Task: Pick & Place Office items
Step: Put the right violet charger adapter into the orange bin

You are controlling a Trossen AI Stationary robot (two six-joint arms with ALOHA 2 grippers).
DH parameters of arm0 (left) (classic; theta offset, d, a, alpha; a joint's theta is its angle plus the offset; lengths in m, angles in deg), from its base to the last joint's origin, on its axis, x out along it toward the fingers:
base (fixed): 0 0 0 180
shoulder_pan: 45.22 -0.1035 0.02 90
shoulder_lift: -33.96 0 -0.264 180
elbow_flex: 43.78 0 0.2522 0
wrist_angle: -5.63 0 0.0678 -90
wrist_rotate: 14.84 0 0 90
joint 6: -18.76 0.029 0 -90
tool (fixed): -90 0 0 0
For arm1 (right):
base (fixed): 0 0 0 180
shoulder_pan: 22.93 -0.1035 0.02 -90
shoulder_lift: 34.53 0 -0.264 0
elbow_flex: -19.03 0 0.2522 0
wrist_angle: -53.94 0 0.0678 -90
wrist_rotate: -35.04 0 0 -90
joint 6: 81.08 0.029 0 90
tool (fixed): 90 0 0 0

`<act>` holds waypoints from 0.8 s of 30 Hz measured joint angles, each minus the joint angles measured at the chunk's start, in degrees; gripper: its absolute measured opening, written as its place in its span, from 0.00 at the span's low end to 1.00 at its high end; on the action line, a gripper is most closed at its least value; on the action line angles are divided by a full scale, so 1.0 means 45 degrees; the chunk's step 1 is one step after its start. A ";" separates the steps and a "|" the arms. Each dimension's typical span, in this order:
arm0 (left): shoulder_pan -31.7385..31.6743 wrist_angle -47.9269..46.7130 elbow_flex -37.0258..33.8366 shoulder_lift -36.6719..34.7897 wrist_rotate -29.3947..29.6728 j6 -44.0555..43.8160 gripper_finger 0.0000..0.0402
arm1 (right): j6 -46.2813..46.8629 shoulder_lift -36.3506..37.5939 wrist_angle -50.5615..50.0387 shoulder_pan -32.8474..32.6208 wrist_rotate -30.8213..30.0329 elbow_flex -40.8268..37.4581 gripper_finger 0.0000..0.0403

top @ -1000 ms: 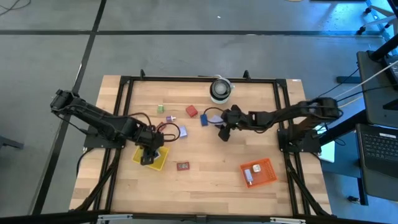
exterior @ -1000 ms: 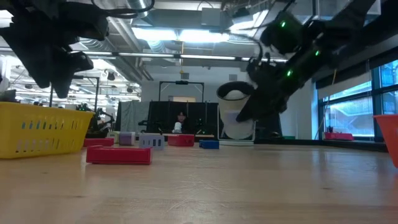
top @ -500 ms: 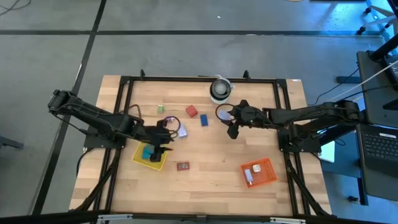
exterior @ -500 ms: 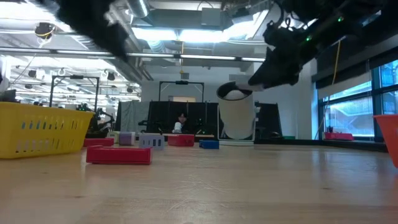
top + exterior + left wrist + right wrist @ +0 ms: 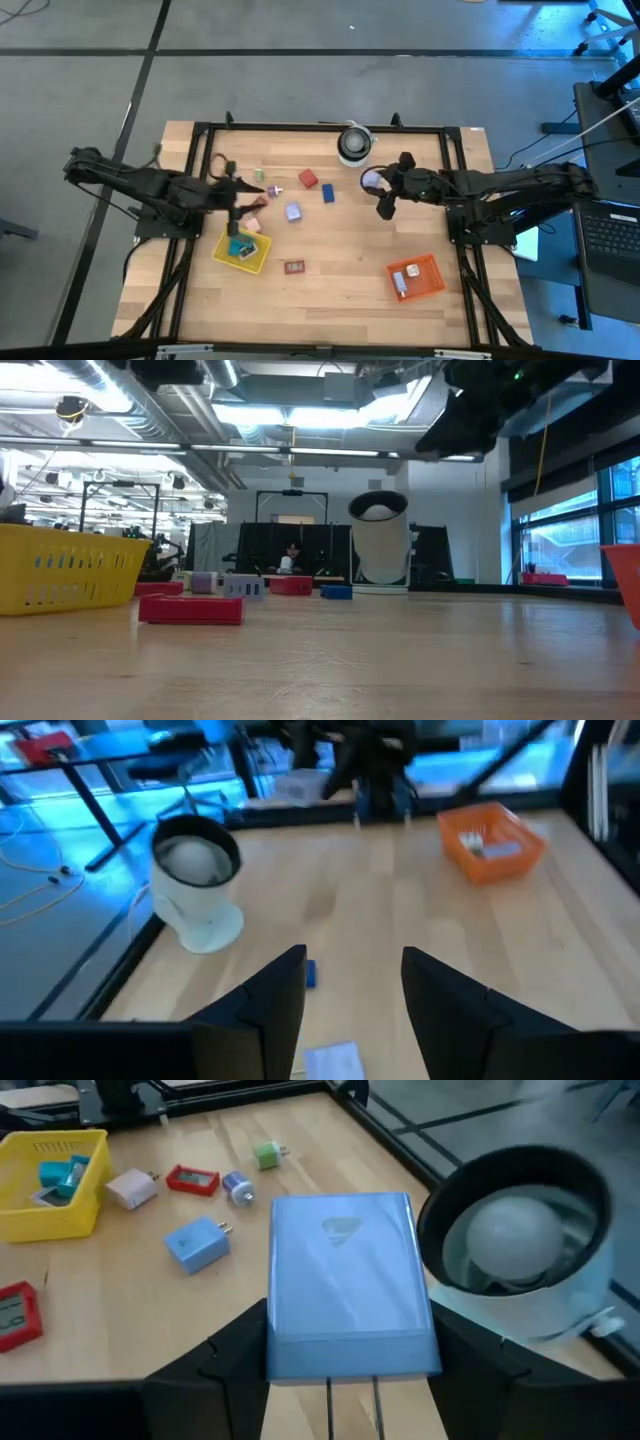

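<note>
Pale wooden planks make up the surface [image 5: 330, 250], ringed by a black frame. Right fingers [image 5: 340, 1380] pinch a light blue block [image 5: 348, 1285] with two metal prongs, held above the surface just beside the white round lamp [image 5: 354, 144]. Left fingers [image 5: 352, 985] hang spread with nothing between them, above the surface beside the yellow tray [image 5: 257, 262], which holds a teal piece [image 5: 238, 246]. Between the two sets of fingers lie a lavender block [image 5: 293, 212], a blue block [image 5: 328, 193] and a red block [image 5: 308, 179]; a green piece [image 5: 258, 175] sits near the left fingers. A flat red piece [image 5: 293, 267] lies just beyond the yellow tray. Well apart from the left fingers, near the right arm's base, the orange tray [image 5: 428, 283] holds a white piece [image 5: 399, 284].
</note>
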 joint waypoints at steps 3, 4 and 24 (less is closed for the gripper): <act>-0.0005 0.0648 -0.0816 -0.1295 0.0256 -0.0357 0.42 | 0.0002 0.0378 -0.1246 -0.0129 -0.0065 0.0342 0.53; -0.0005 0.0718 -0.1143 -0.1691 0.0478 -0.0456 0.42 | 0.0009 0.0488 -0.1579 -0.0159 -0.0076 0.0452 0.53; -0.0005 0.6380 -0.5109 -0.3579 0.0132 -0.1431 0.50 | 0.0702 0.1101 -0.5440 -0.2124 0.1170 0.1491 0.53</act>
